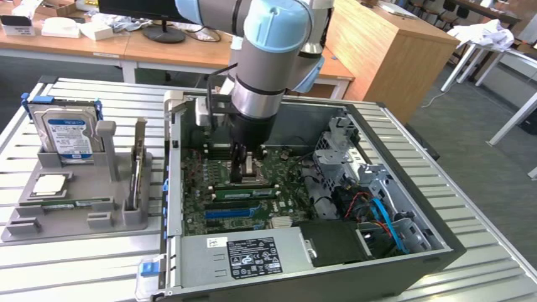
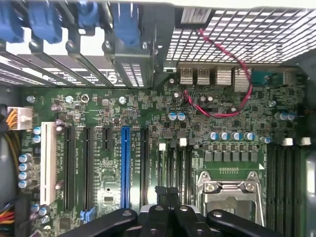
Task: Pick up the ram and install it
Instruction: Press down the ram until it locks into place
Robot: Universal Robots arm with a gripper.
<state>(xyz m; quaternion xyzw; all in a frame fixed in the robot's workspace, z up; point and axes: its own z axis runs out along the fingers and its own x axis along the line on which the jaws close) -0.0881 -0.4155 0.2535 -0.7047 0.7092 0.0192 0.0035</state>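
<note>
The arm reaches down into the open computer case [image 1: 436, 245], its gripper [image 1: 248, 171] lowered right over the green motherboard [image 1: 251, 207], close to the memory slots [image 1: 245, 196] near the middle of the board. From the wrist camera the gripper [image 2: 170, 210] shows as black linkage with the jaws pressed together; whether they pinch anything between them I cannot tell from here.

A ram [image 1: 75, 204] stick, a thin green strip, lies flat in the long front groove of the grey holder [image 1: 92, 220], which sits on the slatted table [image 1: 470, 277] at about nine o'clock from the case. On the same holder, the silver hard drive [image 1: 69, 135] with its blue-and-white label stands upright at the back, and the square silver processor chip [image 1: 49, 184] lies flat just in front of it. A thin card [image 1: 137, 167] stands on edge in a slot at the holder's side nearest the case.

Inside the case, the wrist camera looks along the board: a blue expansion slot [image 2: 125, 165] and a white slot [image 2: 47, 163] run side by side with black ones between, the metal processor socket [image 2: 229, 192] lies just beside the gripper, and a red wire [image 2: 217, 74] loops toward the rear ports. The power supply [image 1: 243, 255] sits at six o'clock in the case.
</note>
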